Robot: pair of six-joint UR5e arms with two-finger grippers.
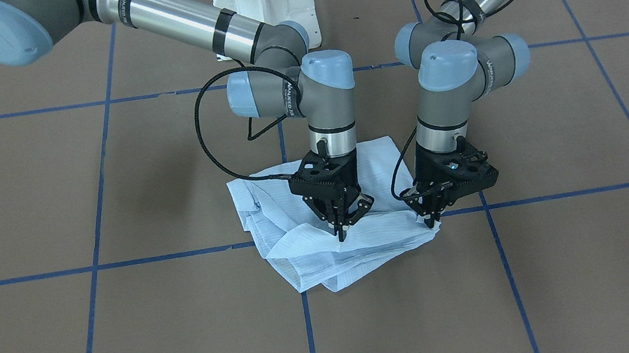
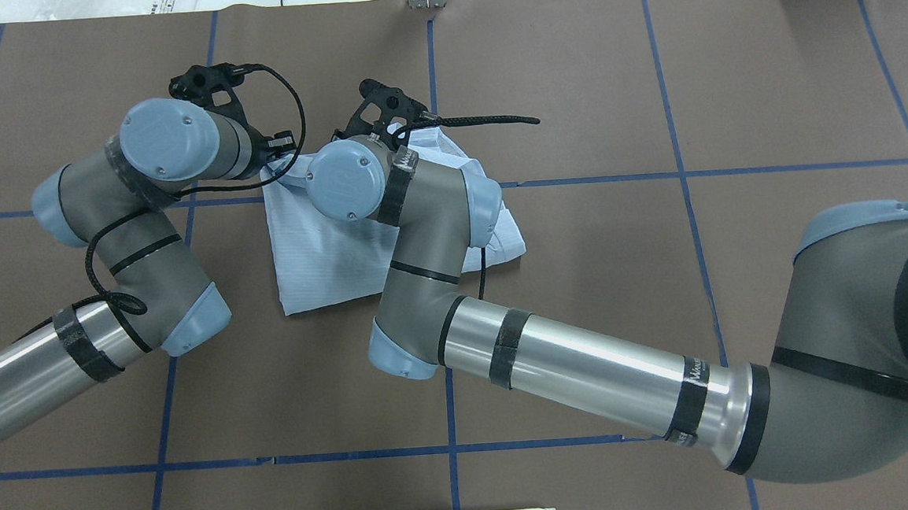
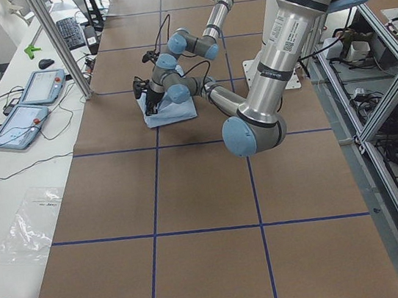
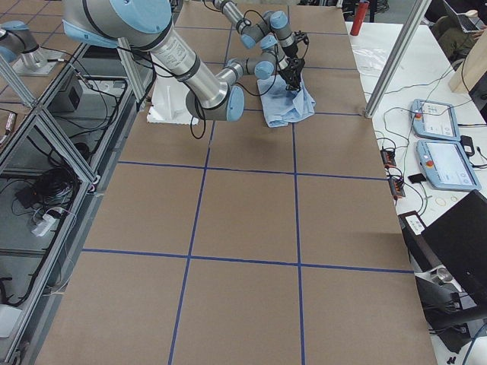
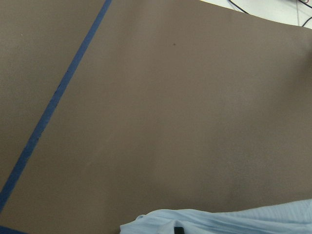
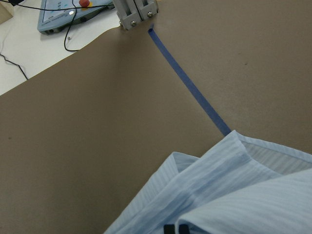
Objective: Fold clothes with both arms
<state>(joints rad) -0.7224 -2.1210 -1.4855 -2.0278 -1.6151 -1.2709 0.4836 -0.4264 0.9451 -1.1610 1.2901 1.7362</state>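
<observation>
Both end effectors are down on the shirt [image 1: 301, 262]. The right end effector [image 1: 340, 232] points down at a slant, its fingers drawn together to a single point and pinching the top layer of cloth. Its wrist camera shows two black fingertips [image 6: 169, 228] almost touching, sunk in the fabric. The left end effector [image 1: 431, 219] is closed as well, nipping the shirt's corner, and its wrist view catches just one dark fingertip [image 5: 179, 230] at the cloth's edge. The two end effectors stand side by side, near each other but apart.

The shirt lies on the brown desk [image 1: 542, 268], directly beneath the right end effector and reaching sideways as far as the left one. Nearly all the cloth is on the right end effector's side of the left one. It's pale blue with fine stripes, thin, and folded into a compact, roughly square packet of several layers. Beyond the right end effector, away from the left one, the edge is bunched and wrinkled, with loose folds overlapping. A blue tape line [image 1: 97, 266] on the desk runs under the packet and comes out just beside the left end effector.
</observation>
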